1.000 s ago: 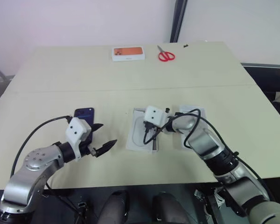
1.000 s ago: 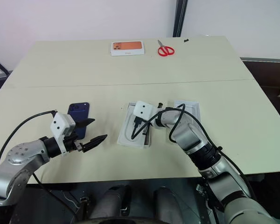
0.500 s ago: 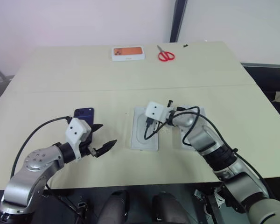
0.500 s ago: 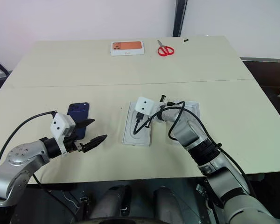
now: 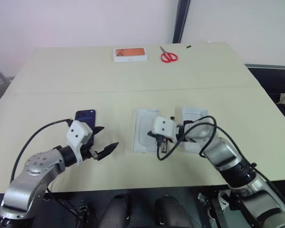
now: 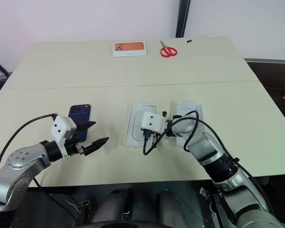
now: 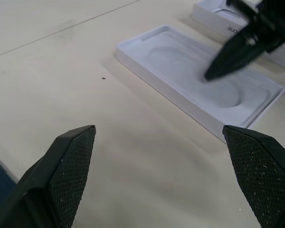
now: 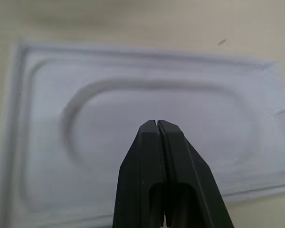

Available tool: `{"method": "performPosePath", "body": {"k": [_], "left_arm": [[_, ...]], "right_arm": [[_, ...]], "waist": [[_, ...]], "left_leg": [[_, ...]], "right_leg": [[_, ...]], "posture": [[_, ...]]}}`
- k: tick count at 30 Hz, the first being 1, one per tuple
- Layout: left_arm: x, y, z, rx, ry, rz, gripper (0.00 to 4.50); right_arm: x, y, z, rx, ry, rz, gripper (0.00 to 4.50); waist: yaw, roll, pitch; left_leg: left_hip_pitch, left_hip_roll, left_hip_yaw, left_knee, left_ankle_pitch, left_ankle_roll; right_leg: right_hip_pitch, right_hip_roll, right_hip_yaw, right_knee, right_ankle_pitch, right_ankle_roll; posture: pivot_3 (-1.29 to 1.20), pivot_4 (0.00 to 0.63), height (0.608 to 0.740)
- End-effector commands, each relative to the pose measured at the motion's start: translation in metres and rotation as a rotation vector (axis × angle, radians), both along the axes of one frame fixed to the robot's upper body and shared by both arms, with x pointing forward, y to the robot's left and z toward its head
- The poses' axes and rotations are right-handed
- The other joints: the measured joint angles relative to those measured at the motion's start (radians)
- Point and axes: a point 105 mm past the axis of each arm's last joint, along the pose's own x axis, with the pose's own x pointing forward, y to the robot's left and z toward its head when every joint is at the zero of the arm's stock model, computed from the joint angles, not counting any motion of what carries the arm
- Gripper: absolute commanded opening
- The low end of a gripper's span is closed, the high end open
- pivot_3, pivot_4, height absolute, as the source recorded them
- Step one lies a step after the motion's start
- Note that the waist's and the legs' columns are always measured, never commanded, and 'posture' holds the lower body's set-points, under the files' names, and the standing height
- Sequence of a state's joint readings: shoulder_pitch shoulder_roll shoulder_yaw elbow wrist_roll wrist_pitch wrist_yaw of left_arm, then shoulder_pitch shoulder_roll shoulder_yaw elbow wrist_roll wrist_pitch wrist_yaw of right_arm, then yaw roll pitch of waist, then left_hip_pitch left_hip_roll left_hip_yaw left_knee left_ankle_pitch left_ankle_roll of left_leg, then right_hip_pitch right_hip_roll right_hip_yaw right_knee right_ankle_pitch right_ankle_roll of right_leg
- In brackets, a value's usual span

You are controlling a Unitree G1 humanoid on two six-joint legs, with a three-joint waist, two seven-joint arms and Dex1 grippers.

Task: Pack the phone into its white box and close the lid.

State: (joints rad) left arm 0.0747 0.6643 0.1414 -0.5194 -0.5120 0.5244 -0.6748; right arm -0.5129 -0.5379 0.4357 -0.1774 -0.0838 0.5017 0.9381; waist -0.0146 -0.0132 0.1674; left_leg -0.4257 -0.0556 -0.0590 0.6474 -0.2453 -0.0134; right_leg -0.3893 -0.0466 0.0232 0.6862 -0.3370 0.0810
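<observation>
Phone, a slim dark navy slab with a glossy back, lies flat on the pale table on the robot's left side, just beyond the left gripper, whose black jaws are spread wide and hold nothing. Near the middle of the table lies a shallow white box half with a rounded oval recess, and just to its right a shallow white tray, probably the white box, partly hidden by the right arm; whether it is the box or the lid cannot be told for certain. The right gripper hangs low over the box half with the recess with its jaws pressed together, pinching nothing. At the far edge of the table sit a smaller white box with an orange picture and red-handled scissors. The phone is likely stiff, fairly dense for its thinness, and slippery on that glossy back, with glass that could scratch or crack if dropped. Lying flat, it offers little to grasp from above, so the safest hold is probably across its two long edges near the middle, away from the camera corner, with gentle pressure.
</observation>
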Motion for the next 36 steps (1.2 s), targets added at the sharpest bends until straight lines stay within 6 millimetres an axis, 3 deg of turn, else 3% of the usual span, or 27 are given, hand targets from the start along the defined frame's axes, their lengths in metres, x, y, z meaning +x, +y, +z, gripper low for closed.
{"method": "performPosePath", "body": {"k": [1, 8, 13, 18, 21, 24, 28, 31, 36], "left_arm": [[-0.002, 0.001, 0.011, 0.000, -0.037, -0.001, 4.50], [-0.003, 0.004, 0.011, 0.005, -0.032, 0.009, 4.50], [-0.003, 0.006, 0.011, 0.008, -0.030, 0.019, 4.50], [0.000, 0.015, 0.014, 0.000, -0.041, 0.075, 4.50], [0.009, 0.038, 0.023, -0.050, -0.043, 0.209, 4.50], [0.015, 0.064, 0.027, -0.109, -0.016, 0.355, 4.50], [0.017, 0.099, 0.029, -0.177, 0.034, 0.535, 4.50], [0.017, 0.112, 0.026, -0.224, 0.083, 0.620, 4.50], [0.021, 0.128, 0.012, -0.206, 0.223, 0.731, 4.50]], "right_arm": [[-0.008, 0.002, 0.006, -0.026, -0.013, 0.050, 0.05], [-0.023, -0.010, 0.003, -0.102, 0.004, 0.151, 0.05], [-0.020, -0.015, 0.010, -0.120, -0.027, 0.172, 0.05], [-0.001, 0.005, 0.041, 0.054, -0.087, 0.110, 0.05], [0.010, 0.022, 0.053, 0.171, -0.058, 0.049, 0.05], [0.021, 0.040, 0.054, 0.224, -0.001, -0.011, 0.89], [0.025, 0.071, 0.054, 0.241, -0.010, 0.012, 2.96], [0.032, 0.089, 0.055, 0.252, -0.045, 0.002, 4.42], [0.038, 0.108, 0.051, 0.245, -0.081, 0.002, 4.47]], "waist": [[0.000, 0.000, 0.000], [0.006, 0.000, 0.000], [0.004, 0.000, 0.000], [-0.001, 0.000, 0.000], [-0.001, 0.000, 0.000], [-0.001, 0.000, 0.000], [0.001, 0.000, 0.000], [-0.001, 0.000, 0.000], [-0.001, -0.001, -0.001]], "left_leg": [[0.000, 0.000, 0.000, 0.000, 0.000, 0.000], [0.000, 0.000, 0.000, 0.001, 0.000, 0.000], [0.000, 0.000, 0.000, 0.001, 0.000, 0.000], [0.000, 0.000, 0.000, 0.001, 0.000, 0.000], [0.000, 0.000, 0.000, 0.000, 0.000, 0.000], [0.000, 0.000, 0.000, 0.000, 0.000, 0.000], [0.000, 0.000, 0.000, 0.001, 0.000, 0.000], [0.000, 0.000, 0.000, 0.001, 0.001, -0.001], [0.000, 0.000, 0.000, 0.001, 0.002, -0.003]], "right_leg": [[0.000, 0.000, 0.000, 0.000, 0.000, 0.000], [0.002, 0.000, -0.001, -0.001, 0.000, 0.000], [0.001, 0.000, 0.000, -0.001, 0.000, 0.000], [0.001, 0.000, 0.000, -0.001, 0.000, 0.000], [0.000, 0.000, 0.000, 0.000, 0.000, 0.000], [0.000, 0.000, 0.000, 0.000, 0.000, 0.000], [0.000, 0.000, -0.001, 0.000, 0.000, 0.000], [-0.001, 0.000, -0.001, 0.001, 0.000, 0.000], [-0.004, 0.000, -0.001, 0.002, 0.000, 0.000]], "posture": [[0.00, 0.150, 0.740], [0.00, 0.150, 0.740], [0.00, 0.150, 0.740], [0.00, 0.150, 0.740], [0.00, 0.150, 0.740], [0.00, 0.150, 0.740], [0.00, 0.150, 0.740], [0.00, 0.150, 0.740], [0.00, 0.150, 0.740]]}}
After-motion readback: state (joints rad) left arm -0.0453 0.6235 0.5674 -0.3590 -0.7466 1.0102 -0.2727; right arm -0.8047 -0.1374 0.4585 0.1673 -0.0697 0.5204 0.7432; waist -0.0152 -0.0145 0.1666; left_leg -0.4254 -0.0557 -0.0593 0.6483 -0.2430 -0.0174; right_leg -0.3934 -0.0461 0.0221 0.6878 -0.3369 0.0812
